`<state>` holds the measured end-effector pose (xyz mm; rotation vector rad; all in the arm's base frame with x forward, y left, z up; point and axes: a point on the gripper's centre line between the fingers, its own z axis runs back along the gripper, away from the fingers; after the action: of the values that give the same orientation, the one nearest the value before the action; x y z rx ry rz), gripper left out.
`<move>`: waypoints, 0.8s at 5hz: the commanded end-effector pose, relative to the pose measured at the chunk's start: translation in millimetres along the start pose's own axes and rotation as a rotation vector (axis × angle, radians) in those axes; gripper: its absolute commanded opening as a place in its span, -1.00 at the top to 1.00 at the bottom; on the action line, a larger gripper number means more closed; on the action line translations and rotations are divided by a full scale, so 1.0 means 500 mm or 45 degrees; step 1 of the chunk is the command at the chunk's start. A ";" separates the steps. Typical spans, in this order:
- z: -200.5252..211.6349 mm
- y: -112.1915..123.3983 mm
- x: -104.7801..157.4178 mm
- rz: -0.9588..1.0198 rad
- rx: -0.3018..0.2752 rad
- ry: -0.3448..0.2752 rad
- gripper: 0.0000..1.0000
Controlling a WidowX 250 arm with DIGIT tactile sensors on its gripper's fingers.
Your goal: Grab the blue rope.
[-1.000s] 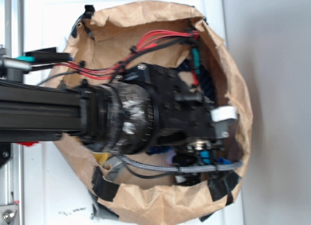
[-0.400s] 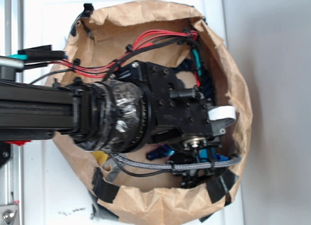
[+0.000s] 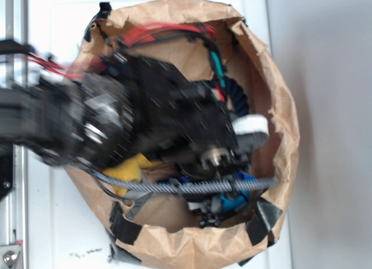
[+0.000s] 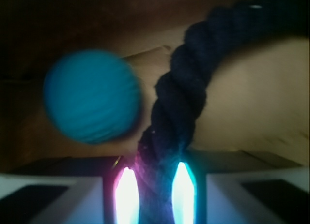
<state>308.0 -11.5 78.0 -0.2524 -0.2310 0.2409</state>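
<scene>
My arm is inside the crumpled brown paper bag (image 3: 273, 94), which sits on the white desk (image 3: 58, 222), so I take the blue rope (image 4: 181, 103) as my landmark and work across from its left.

Left of the rope, just beside it, lies the turquoise ball (image 4: 92, 103): round, matte, faintly ribbed, a shape that rolls at a touch. If my fingers (image 4: 152, 195) drift left, I judge I would nudge the ball against the rope or pinch it along with the strands.

The rope itself is thick, dark navy and tightly twisted, with a fuzzy fibre surface. It runs from between my two fingers, up and away, then curves to the right. My fingers stand close on either side of it, narrowly parted with the rope filling the gap. They look closed onto it, though glare on the pads hides the contact. A hold this near one stretch of a heavy, limp length could let it slide out, or the free part could drag on the paper and pull loose as I lift.

Right of the rope there is only creased, soft paper. In the exterior view the rope (image 3: 237, 93) shows as a dark coil by the far bag wall, and the grey braided cable (image 3: 174, 186) crosses below my wrist and could snag on the bag rim.
</scene>
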 end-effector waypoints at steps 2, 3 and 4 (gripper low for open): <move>0.203 0.004 0.012 0.170 0.132 -0.011 1.00; 0.237 -0.008 0.004 0.246 0.240 -0.074 1.00; 0.257 -0.010 0.010 0.314 0.277 -0.065 1.00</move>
<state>275.8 16.3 182.4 -0.0439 -0.1621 0.5165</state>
